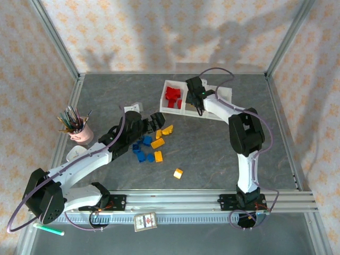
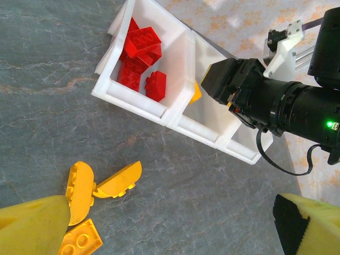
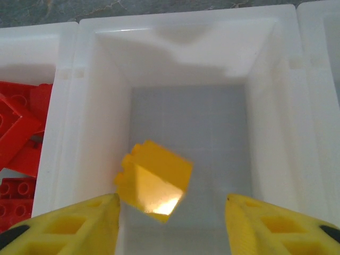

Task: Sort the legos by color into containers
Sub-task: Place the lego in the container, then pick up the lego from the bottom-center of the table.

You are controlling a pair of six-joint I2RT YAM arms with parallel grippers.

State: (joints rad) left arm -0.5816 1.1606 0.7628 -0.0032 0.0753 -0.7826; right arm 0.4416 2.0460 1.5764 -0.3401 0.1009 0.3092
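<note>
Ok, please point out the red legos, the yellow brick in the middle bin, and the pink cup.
red legos (image 2: pixel 142 43): left wrist view, studded top of the uppermost brick.
yellow brick (image 3: pixel 154 183): right wrist view, its smooth front face.
pink cup (image 1: pixel 83 136): top external view, its outer wall.

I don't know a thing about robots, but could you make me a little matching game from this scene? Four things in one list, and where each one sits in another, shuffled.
Things
1. red bricks
2. blue bricks
3. pens
4. yellow brick seen by the right wrist camera

Places
A. in the middle bin
B. loose on the table
C. in the pink cup
D. in the end bin, leftmost from above

Pairs: 1-D, 2-B, 3-C, 4-A
</note>
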